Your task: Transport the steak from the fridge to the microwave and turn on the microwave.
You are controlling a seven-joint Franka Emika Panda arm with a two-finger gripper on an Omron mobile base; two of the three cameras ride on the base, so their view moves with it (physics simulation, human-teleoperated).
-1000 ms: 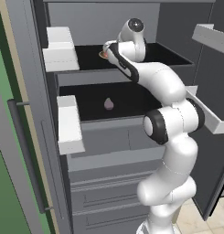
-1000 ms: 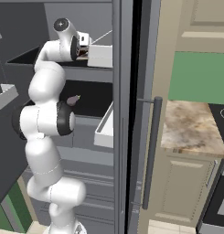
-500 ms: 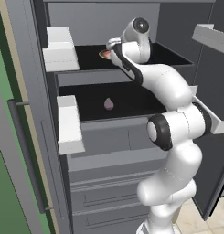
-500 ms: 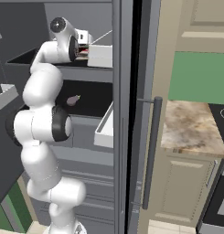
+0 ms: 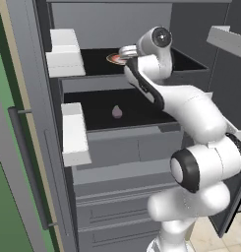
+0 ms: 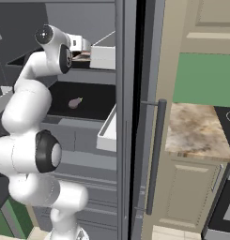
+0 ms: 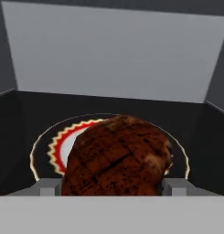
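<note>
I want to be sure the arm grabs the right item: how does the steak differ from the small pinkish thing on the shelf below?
The steak is dark red-brown with a charred crosshatch; the pinkish item is pale and bulb-shaped. The steak is held over a red-rimmed plate on the upper shelf; the pinkish item lies bare on the lower shelf. The gripper is closed on the steak, well away from the pinkish item. Both are inside the fridge.

Rough, seared steak point(image 7: 117, 157) over a glossy plate point(image 7: 45, 148) (matt black shelf point(image 7: 22, 119)).
</note>
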